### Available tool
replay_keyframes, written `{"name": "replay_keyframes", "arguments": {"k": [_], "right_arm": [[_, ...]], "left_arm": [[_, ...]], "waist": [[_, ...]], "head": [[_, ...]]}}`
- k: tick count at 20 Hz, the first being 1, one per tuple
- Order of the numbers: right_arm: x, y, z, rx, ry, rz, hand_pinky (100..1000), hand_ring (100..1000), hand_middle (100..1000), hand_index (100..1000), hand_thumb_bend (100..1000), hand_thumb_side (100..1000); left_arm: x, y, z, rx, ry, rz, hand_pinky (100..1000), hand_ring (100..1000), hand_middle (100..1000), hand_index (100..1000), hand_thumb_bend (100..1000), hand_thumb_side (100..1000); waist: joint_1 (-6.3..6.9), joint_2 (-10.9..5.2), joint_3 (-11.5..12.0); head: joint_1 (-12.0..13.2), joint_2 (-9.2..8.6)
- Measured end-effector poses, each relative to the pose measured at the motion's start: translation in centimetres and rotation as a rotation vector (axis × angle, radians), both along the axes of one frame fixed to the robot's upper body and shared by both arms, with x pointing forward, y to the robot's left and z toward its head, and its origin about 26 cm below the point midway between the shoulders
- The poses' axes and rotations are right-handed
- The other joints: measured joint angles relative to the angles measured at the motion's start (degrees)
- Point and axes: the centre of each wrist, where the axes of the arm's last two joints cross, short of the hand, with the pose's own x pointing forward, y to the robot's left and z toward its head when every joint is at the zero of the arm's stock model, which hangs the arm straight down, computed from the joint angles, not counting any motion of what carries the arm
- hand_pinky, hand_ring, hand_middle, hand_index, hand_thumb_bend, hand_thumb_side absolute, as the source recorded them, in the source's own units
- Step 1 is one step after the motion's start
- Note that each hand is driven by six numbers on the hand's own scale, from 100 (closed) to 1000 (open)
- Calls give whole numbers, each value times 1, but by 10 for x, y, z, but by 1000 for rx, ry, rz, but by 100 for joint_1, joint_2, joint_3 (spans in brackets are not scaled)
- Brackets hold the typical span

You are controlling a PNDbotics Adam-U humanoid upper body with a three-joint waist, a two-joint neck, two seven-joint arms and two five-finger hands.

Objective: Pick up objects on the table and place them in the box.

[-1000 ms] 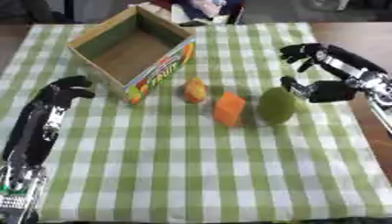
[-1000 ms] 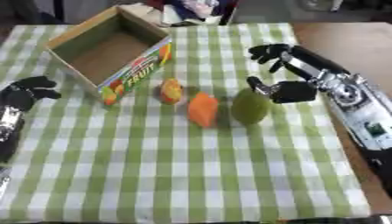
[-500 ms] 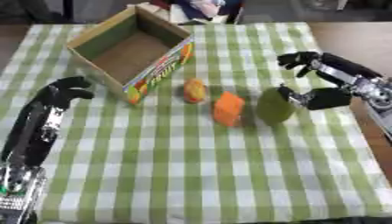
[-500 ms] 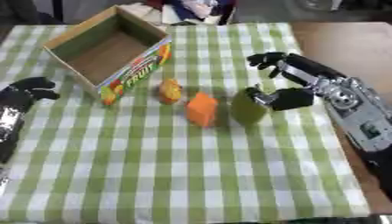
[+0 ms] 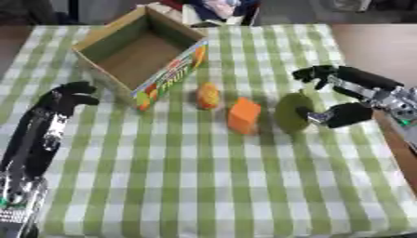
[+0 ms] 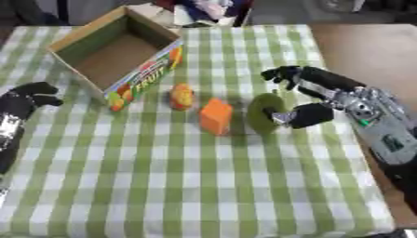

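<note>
Counter (image 5: 204, 186) under a green and white checked cloth. Cardboard box (image 5: 138, 53) sitting open at about 11 o'clock from the counter's middle, printed fruit picture on its near wall, nothing showing inside.

Three things lying in a row near the middle: a small orange and yellow fruit (image 5: 208, 95) just beside the box's near corner, an orange block (image 5: 244, 115) at 4 o'clock from it, and a green round fruit (image 5: 292, 113) at 3 o'clock from the block. All three resting on the cloth, apart from one another.

Right hand (image 6: 313, 100) reaching in from 3 o'clock. Its fingers (image 6: 285, 74) are spreading open and arching over the green fruit's far side at about 1 o'clock; the thumb (image 6: 299, 116) is sitting at the fruit's 3 o'clock flank, at or very near its skin. The fruit is lying between thumb and fingers; the hand is not closed round it.

Left hand (image 5: 69, 93) hanging at 9 o'clock, just beside the box's near left wall, fingers curling inward and holding nothing, well apart from the three things.
</note>
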Motion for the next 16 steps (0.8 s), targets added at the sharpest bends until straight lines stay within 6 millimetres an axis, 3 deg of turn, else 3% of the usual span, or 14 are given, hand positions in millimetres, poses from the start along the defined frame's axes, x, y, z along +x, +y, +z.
{"name": "replay_keyframes", "arguments": {"k": [16], "right_arm": [[6, -7, -22, -96, 53, -26, 769, 886, 888, 997, 239, 612]], "left_arm": [[0, 0, 0, 1, 2, -1, 845, 682, 707, 829, 100, 887]], "waist": [[-21, 0, 34]], "head": [[0, 0]]}}
